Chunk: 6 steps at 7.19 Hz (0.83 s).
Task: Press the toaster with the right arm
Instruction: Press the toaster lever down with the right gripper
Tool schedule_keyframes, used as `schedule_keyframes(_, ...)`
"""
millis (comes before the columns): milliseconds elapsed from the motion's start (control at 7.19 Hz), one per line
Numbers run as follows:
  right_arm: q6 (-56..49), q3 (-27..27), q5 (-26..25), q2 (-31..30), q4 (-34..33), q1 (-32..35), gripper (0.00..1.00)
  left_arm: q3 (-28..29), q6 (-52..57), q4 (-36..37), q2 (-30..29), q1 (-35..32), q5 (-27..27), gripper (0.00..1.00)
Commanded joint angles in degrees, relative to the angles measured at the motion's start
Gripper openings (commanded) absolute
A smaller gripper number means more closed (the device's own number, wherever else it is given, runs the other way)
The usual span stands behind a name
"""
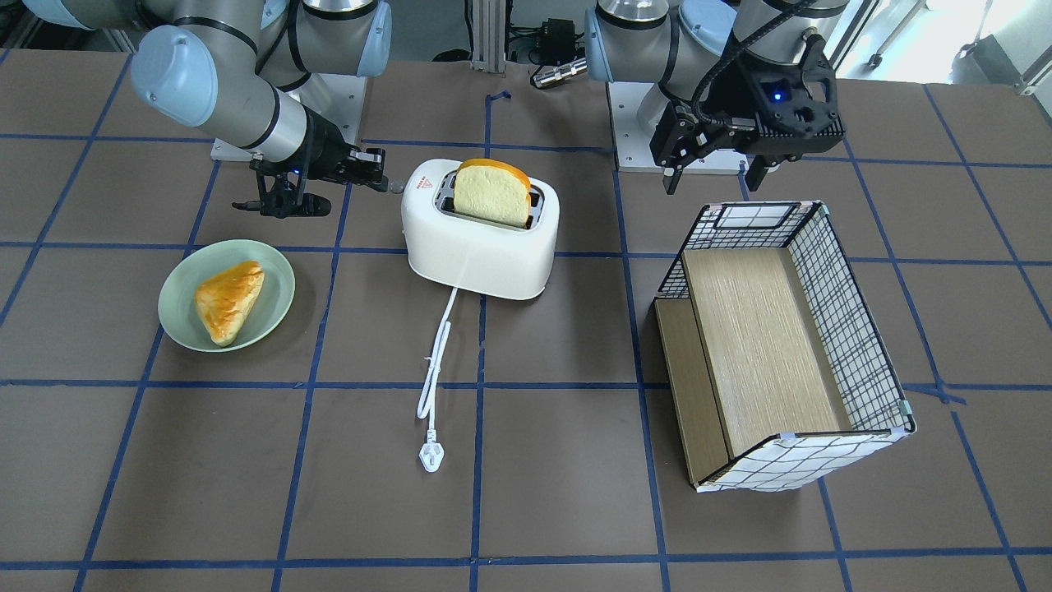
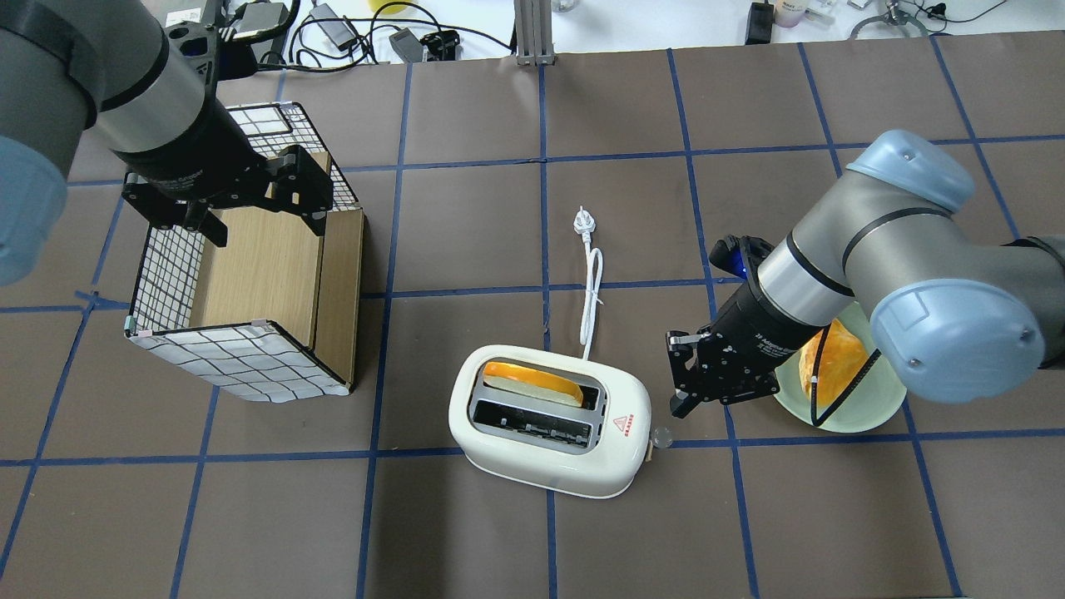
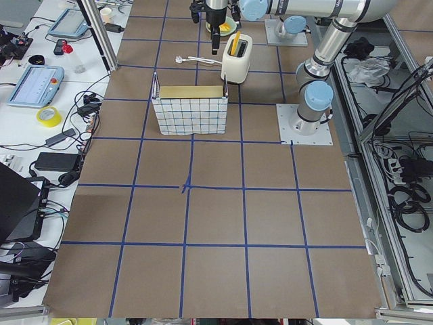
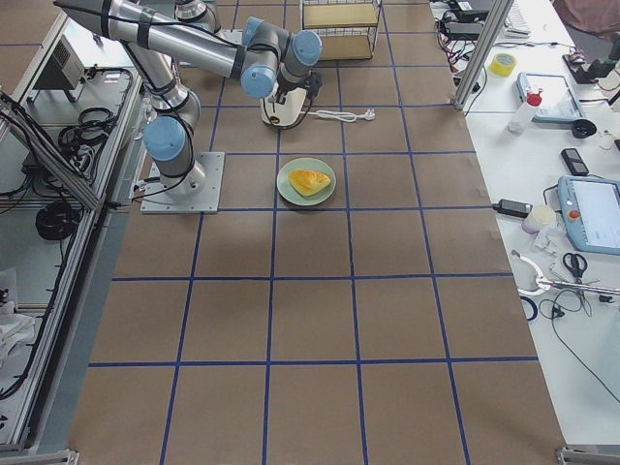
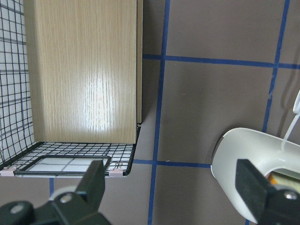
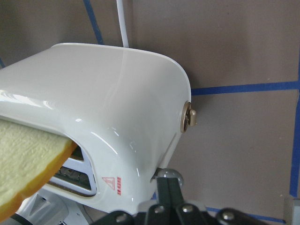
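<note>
The white rounded two-slot toaster (image 1: 481, 247) stands in the middle of the brown, blue-taped surface (image 1: 559, 460), a bread slice (image 1: 491, 193) in one slot. The right arm's black end effector (image 1: 374, 168), its jaws pressed together, hovers close by the small grey lever knob (image 2: 661, 434). The press probably goes best with the tips centred on that knob, pushing straight down so the toaster neither tips nor slides.
</note>
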Motion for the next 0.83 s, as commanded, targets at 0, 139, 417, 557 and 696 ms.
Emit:
schedule_keyframes(0, -0.45, 0.15, 0.07, 0.29, 1.61, 0.05, 0.0, 0.0, 0.0, 0.08, 0.0, 0.0, 0.0, 1.0)
schedule_keyframes(139, -0.71, 0.06, 0.16, 0.12, 3.62, 0.05, 0.0, 0.0, 0.0, -0.01, 0.0, 0.0, 0.0, 1.0)
schedule_keyframes(417, -0.72, 0.32, 0.16, -0.06, 6.01, 0.22, 0.0, 0.0, 0.0, -0.01, 0.0, 0.0, 0.0, 1.0)
schedule_keyframes(557, -0.8, 1.81, 0.25, -0.05, 6.01, 0.4, 0.0, 0.0, 0.0, -0.01, 0.0, 0.0, 0.0, 1.0)
schedule_keyframes(696, -0.8, 2.08, 0.34, 0.21, 5.92, 0.4, 0.0, 0.0, 0.0, 0.08, 0.0, 0.0, 0.0, 1.0)
